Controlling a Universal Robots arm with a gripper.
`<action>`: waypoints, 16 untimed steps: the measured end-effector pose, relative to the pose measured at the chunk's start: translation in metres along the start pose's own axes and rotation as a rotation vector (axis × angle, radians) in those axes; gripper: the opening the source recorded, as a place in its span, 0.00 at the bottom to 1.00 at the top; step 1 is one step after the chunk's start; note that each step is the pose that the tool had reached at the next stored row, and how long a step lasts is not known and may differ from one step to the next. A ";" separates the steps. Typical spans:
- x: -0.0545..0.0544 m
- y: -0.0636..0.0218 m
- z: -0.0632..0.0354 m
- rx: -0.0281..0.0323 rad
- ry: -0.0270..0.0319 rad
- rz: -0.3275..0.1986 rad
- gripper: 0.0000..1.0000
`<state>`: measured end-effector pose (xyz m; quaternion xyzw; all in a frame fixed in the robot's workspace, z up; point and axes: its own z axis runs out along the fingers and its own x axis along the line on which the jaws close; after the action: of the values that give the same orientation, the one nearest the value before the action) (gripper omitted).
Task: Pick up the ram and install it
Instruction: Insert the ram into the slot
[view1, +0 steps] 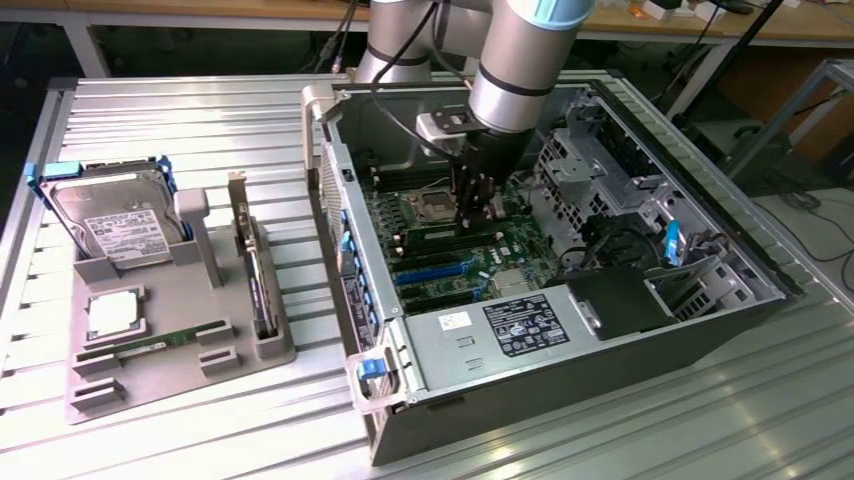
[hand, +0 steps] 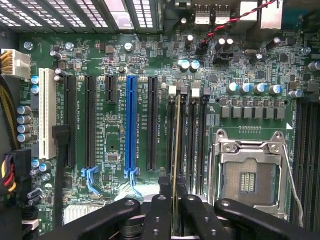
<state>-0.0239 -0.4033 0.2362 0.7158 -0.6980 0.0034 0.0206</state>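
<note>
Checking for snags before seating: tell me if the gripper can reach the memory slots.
Probably yes. The gripper, shut on the ram, hangs over the slots; nothing lies across them, and the case side is open.

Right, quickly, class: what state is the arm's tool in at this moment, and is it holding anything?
The tool: closed on the ram, held edge-on over the memory slots.

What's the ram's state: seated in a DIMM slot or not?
Gripped, on edge; seating cannot tell. The gripper clamps the ram, lined up along a DIMM slot beside the CPU socket.
</note>
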 end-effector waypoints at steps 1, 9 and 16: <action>0.000 0.0000 0.0001 -0.0009 0.0020 0.000 0.14; -0.002 -0.0001 0.0033 -0.0018 0.0052 0.000 0.14; -0.003 -0.0001 0.0047 -0.0015 0.0028 -0.003 0.14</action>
<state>-0.0240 -0.4009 0.2315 0.7168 -0.6970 0.0039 0.0221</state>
